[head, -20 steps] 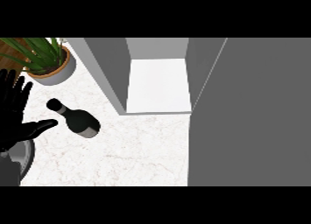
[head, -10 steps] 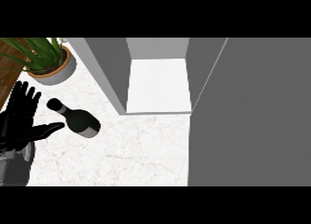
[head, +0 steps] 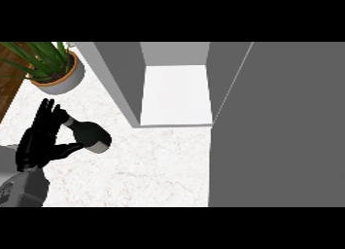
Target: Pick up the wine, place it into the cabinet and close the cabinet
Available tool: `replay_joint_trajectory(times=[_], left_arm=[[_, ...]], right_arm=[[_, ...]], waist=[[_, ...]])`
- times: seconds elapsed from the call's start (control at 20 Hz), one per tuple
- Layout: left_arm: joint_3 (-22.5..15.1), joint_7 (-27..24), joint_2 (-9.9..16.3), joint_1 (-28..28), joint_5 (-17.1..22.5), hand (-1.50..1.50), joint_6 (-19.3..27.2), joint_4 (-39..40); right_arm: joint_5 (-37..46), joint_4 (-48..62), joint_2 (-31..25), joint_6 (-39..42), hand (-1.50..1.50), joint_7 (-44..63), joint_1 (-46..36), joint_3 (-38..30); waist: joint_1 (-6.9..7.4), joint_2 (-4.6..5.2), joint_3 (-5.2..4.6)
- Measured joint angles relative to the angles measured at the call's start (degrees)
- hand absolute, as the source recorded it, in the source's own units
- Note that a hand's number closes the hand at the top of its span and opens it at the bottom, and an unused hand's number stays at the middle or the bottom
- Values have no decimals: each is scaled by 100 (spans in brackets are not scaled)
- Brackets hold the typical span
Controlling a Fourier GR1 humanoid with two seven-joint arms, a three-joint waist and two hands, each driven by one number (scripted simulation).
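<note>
Left forearm: grey, entering from the lower edge at about 7 o'clock, angled up toward the bottle.
Left hand: black, at 9 o'clock; fingers straight and spread, pointing to 12, thumb thrown out toward 3 under the bottle's body. Released, grasping nothing; fingertips just beside the neck, contact not certain.
Right hand: nowhere in the view.
Wine: dark bottle on the pale marbled counter, at 9 o'clock from the view's middle, neck toward 10 and base toward 4; standing or lying hard to tell from so steep a look down.
Handling, as a judgement: likely glass, so stiff, smooth and apt to slip; weighty toward the base; breakable against the counter or the cabinet's edge.
Where to take hold, as a judgement: round the wide body just below the shoulder, thumb opposite the fingers; neck too thin and too far from the weight for a steady lift.
Cabinet: open, white shelf at 12 o'clock, grey side wall on its left; well apart from the bottle, off toward 2 o'clock from it.
Cabinet door: broad grey panel swung open, filling 1 to 5 o'clock.
Potted plant: at 10 to 11 o'clock, beyond the hand, near the cabinet's left wall.
</note>
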Motion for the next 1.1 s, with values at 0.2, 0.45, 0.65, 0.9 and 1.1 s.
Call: replay_joint_trajectory(times=[0.2,0.45,0.65,0.9,1.1], left_arm=[[34,-532,36,-196,-11,-150,-396,873],[80,-1019,91,-341,-1,-150,-849,1743],[85,-1462,119,-615,-119,-150,-1022,2512],[225,-1807,152,-1049,-91,-150,-1150,3324],[325,-2075,191,-1204,-51,-150,-1271,3726]], right_arm=[[-19,11,-8,85,-150,-42,12,-8],[-39,10,33,65,-150,-17,-10,-5],[-47,9,52,52,-150,7,-70,35],[-66,30,37,162,-150,-61,17,-6],[-73,24,91,133,-150,-52,52,85]], waist=[[-10,7,-2],[-4,7,-4],[-27,15,-6],[-53,23,-9],[-58,25,-10]])
